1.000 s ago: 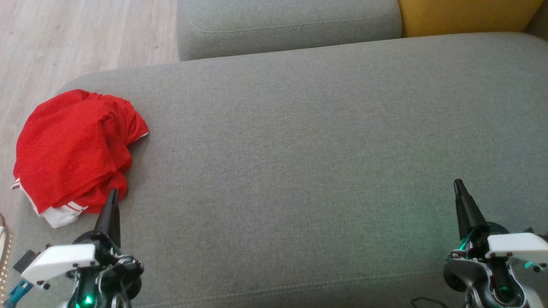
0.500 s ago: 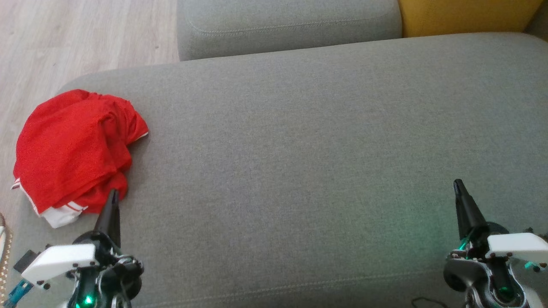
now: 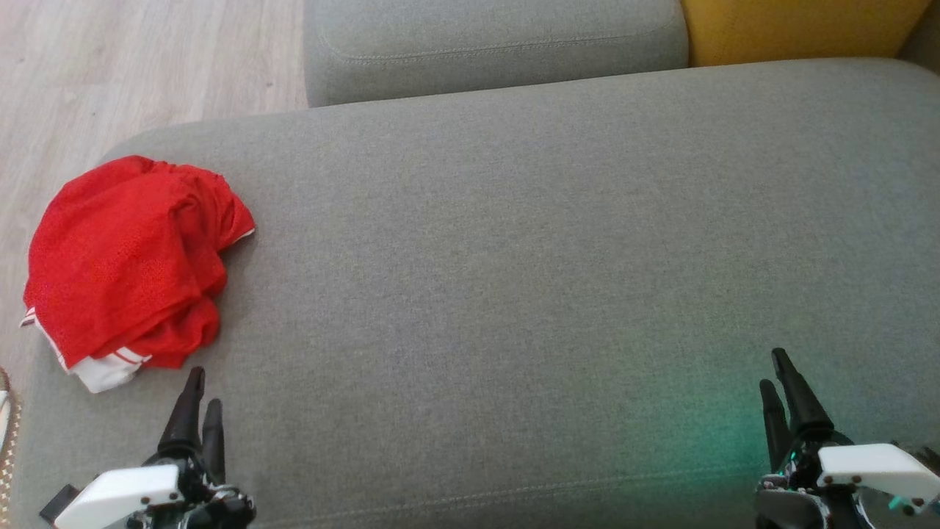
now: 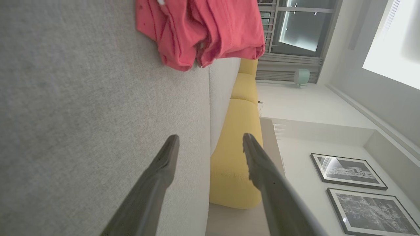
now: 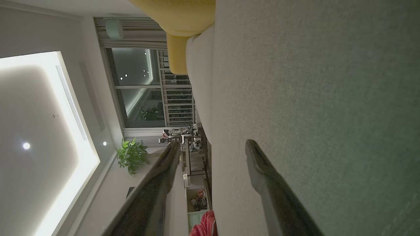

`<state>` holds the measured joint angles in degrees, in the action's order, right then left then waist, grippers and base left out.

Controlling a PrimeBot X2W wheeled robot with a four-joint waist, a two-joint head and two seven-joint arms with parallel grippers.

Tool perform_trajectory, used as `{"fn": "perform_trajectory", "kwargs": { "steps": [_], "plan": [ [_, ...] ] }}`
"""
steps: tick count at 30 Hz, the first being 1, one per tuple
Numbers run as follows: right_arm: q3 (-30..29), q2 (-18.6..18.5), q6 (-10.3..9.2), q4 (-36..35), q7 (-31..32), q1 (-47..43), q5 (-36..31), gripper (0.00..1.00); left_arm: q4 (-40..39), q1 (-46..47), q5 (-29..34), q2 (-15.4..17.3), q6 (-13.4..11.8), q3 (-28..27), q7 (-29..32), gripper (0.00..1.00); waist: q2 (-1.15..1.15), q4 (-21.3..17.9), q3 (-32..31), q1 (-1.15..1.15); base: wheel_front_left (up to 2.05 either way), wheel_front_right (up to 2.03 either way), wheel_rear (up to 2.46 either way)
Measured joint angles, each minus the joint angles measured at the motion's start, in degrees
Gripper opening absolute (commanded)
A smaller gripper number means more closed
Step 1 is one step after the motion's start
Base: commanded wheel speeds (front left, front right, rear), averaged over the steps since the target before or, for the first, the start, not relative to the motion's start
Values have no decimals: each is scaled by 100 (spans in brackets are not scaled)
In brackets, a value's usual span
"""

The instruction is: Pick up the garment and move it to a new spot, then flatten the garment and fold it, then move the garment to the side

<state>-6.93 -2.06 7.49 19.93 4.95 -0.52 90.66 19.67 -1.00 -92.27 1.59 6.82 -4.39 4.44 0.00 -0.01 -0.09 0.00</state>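
Observation:
A crumpled red garment (image 3: 125, 268) with white trim lies at the left end of the grey sofa seat (image 3: 514, 257), partly over its edge. The left wrist view has the garment (image 4: 203, 29) at the top, well beyond the fingertips. My left gripper (image 3: 203, 386) sits at the lower left, just below the garment and apart from it, fingers open with nothing between them. My right gripper (image 3: 772, 367) stands open and empty at the lower right, far from the garment. A red bit of cloth (image 5: 203, 226) peeks at the bottom of the right wrist view.
A second grey cushion (image 3: 492, 44) lies beyond the seat, with a yellow cushion (image 3: 800, 26) at the upper right. Wooden floor (image 3: 110, 66) lies to the left of the sofa. The seat's broad middle stretches between my two grippers.
Both grippers have gone from shut to open. Both have also drawn back toward the bottom edge, and the left fingertip no longer overlaps the garment's lower edge.

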Motion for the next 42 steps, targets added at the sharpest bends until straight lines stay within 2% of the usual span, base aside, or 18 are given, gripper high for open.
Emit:
{"fn": "perform_trajectory", "kwargs": {
  "steps": [15,25,32,42],
  "plan": [
    [-19,0,0,-294,-246,53,-923,100,-268,24,544,1,0,-210,-212,100,0,15,-17,0,0,0,0],
    [73,-1,0,-826,-414,247,-2297,100,-689,136,1125,0,-179,-330,-402,100,0,23,-22,0,0,0,0],
    [179,-1,0,-1180,-524,360,-3128,100,-1154,137,1749,1,-338,-297,-498,100,0,37,-30,0,0,0,0],
    [393,-23,0,-1434,-687,391,-4177,100,-1634,136,3038,5,-422,187,-664,100,0,36,-30,0,0,0,0]
  ]
}}
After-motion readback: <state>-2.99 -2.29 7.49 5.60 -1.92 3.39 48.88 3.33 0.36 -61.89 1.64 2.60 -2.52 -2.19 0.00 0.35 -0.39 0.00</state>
